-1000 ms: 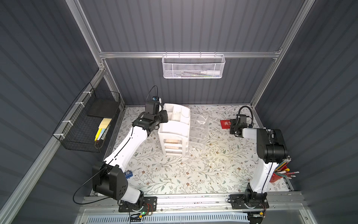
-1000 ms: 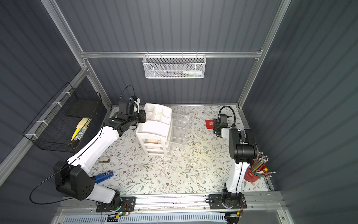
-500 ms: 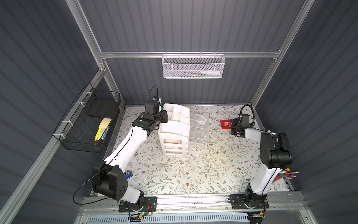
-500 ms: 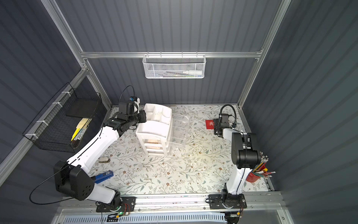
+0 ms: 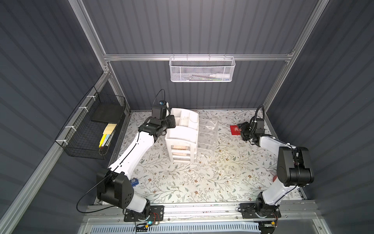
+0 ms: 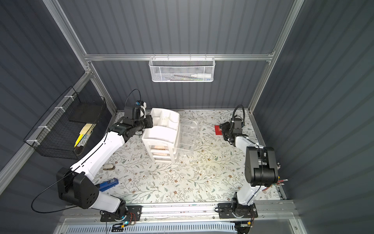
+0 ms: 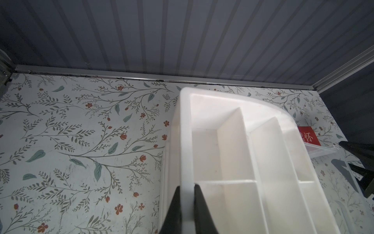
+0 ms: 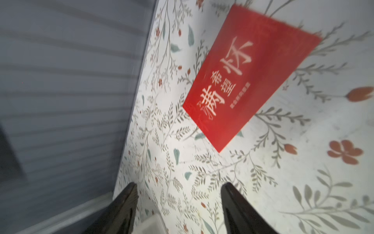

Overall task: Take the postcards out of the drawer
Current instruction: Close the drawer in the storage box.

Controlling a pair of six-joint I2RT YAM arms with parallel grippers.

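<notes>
Pinching the rim of the white organizer [image 7: 232, 141], the left jaws were closed on the side wall of its top tray, one finger [image 7: 175, 208] outside and the other inside. The red postcard [image 5: 234, 129] lay flat on the table [image 5: 192, 182], out of the organizer and off to its right-arm side, past the clear drawer [image 5: 208, 133] standing just beside the organizer. The right jaws hovered near the postcard's edge farthest from the organizer, spread well apart with nothing between them. A peach-toned patch [image 5: 179, 146] showed in the organizer's uppermost front slot; whether it was postcards could not be told
</notes>
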